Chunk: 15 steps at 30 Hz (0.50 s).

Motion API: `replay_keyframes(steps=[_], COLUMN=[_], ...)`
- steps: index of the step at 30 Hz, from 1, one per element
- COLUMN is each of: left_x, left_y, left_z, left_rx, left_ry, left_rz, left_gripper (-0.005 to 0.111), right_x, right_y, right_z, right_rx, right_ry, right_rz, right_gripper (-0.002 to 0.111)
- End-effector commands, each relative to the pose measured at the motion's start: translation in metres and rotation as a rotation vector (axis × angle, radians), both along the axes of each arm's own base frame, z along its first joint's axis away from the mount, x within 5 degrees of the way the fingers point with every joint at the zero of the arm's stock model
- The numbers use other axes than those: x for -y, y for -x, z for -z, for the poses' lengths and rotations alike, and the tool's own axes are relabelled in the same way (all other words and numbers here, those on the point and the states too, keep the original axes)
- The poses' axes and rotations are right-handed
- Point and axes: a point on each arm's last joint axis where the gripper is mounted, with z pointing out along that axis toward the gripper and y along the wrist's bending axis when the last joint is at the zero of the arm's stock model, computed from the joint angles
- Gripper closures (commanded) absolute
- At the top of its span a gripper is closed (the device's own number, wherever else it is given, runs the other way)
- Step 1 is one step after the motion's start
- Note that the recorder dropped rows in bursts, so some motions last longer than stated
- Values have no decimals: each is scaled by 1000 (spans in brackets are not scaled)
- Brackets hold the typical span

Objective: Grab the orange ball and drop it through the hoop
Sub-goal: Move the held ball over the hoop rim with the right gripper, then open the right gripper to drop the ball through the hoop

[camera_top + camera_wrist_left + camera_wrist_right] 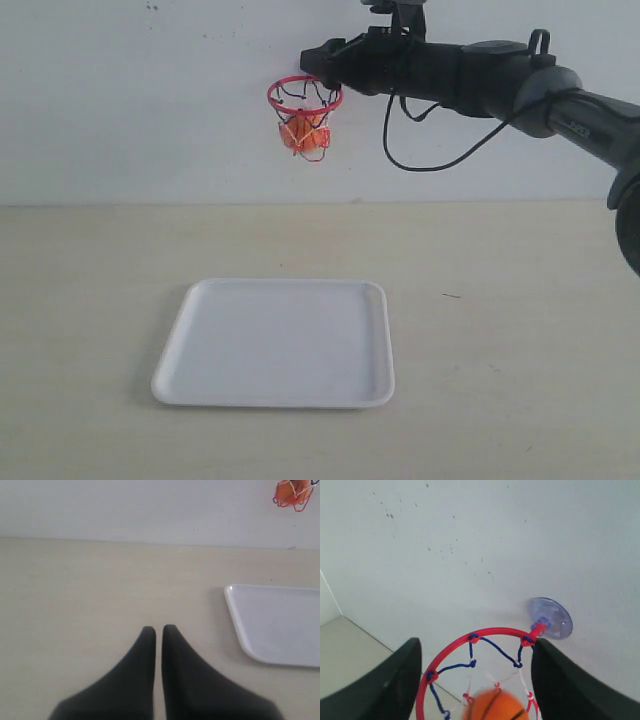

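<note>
Your left tool (158, 630) has its 2 fingers closed together above the bench (75, 590); a white tray (280, 625) lies nearby, the orange ball (289, 491) hanging in the hoop (300, 504) beyond.

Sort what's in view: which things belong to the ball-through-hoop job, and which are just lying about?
Job in hand:
- orange ball, sitting in the net
- hoop
- right gripper, open above the ring

Lying about:
- white tray on the table
- left gripper, shut, idle over the table
</note>
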Motion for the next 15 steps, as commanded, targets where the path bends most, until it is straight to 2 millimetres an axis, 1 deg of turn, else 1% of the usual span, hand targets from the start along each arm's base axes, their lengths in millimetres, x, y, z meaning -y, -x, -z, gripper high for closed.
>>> replay_keyframes(steps=[1, 2, 4, 5, 6, 7, 8, 12, 15], left_x=[0, 0, 0, 0, 0, 0, 0, 0, 0], left_y=[0, 0, 0, 0, 0, 0, 0, 0, 0], left_z=[0, 0, 0, 0, 0, 0, 0, 0, 0], left_rx=[7, 7, 7, 7, 7, 7, 7, 7, 7], left_ry=[13, 13, 13, 13, 13, 13, 13, 13, 13], left_rz=[-3, -3, -3, -3, -3, -3, -3, -3, -3], left_gripper=[103, 103, 103, 103, 103, 103, 103, 103, 103], right_x=[1, 1, 2, 2, 4, 6, 6, 23, 39], right_y=[0, 0, 0, 0, 1, 1, 2, 5, 8], right_z=[-3, -3, -5, -4, -6, -7, -7, -14, -21], right_rx=[-23, -30, -39, -46, -43, -41, -41, -53, -104], right_ry=[-33, -40, -51, -54, -46, -31, -8, 53, 31], right_rz=[5, 5, 7, 5, 0, -7, -17, -67, -112], right_gripper=[49, 52, 70, 84, 100, 108, 108, 109, 109])
